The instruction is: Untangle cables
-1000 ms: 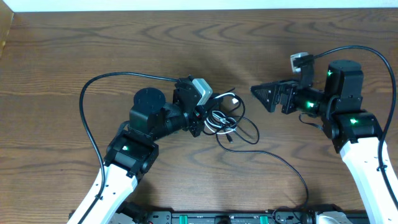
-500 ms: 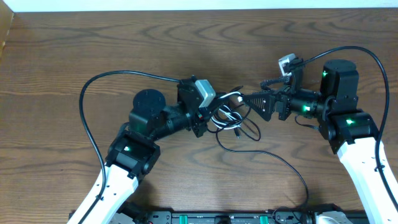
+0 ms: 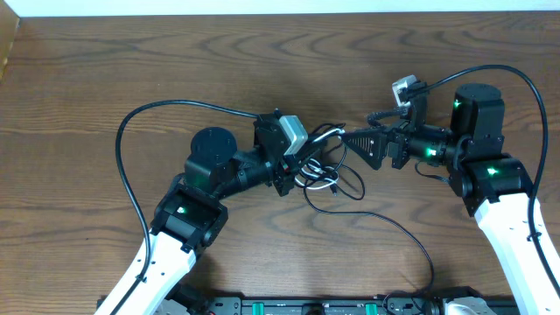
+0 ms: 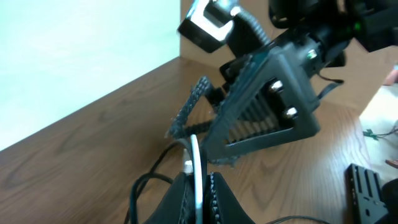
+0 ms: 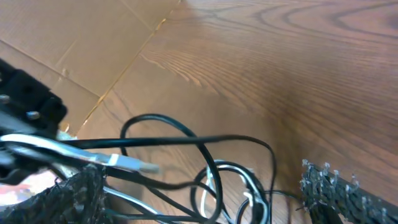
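Wood-grain counter (image 3: 87, 87) carries the cables (image 3: 325, 175) in a small tangle at its middle, between both arms. At the tangle's edge the left claw (image 4: 198, 193) is clenched on a whitish strand (image 4: 195, 155). Opposite it, the right claw (image 3: 346, 138) is spread wide, fingers either side of the loops.

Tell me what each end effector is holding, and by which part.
Left end effector is shut on a white cable, somewhere along its cord; right end effector is open, holding nothing.
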You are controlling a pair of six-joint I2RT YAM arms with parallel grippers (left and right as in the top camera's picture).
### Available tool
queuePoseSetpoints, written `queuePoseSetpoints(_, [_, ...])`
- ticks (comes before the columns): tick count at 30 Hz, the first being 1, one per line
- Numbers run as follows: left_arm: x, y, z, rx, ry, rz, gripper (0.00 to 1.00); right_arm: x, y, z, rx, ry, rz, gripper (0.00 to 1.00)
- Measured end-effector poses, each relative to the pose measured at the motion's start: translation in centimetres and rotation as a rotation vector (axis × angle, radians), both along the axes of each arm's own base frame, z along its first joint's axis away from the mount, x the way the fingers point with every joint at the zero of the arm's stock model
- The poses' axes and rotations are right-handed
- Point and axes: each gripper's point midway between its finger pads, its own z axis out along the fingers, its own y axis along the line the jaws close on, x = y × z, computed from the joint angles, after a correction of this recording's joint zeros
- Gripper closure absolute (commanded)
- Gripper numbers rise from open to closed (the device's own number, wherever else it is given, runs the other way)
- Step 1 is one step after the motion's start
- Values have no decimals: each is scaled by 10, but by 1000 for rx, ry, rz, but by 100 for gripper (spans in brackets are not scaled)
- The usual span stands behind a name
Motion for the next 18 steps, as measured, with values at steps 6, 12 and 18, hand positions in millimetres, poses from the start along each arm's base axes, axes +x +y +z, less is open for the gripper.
queuePoseSetpoints(6, [-10,-6,21,-58,-77,-77,92,3,-3,-3,-17,1,-23,1])
queuePoseSetpoints(12, [-15,-8,28,-79,-95,-107,92,1,1,-4,-24,0,-15,1])
queuePoseSetpoints(18, [-16,-9,26,-83,-68,-113,92,2,3,-2,-23,-11,-13,1])
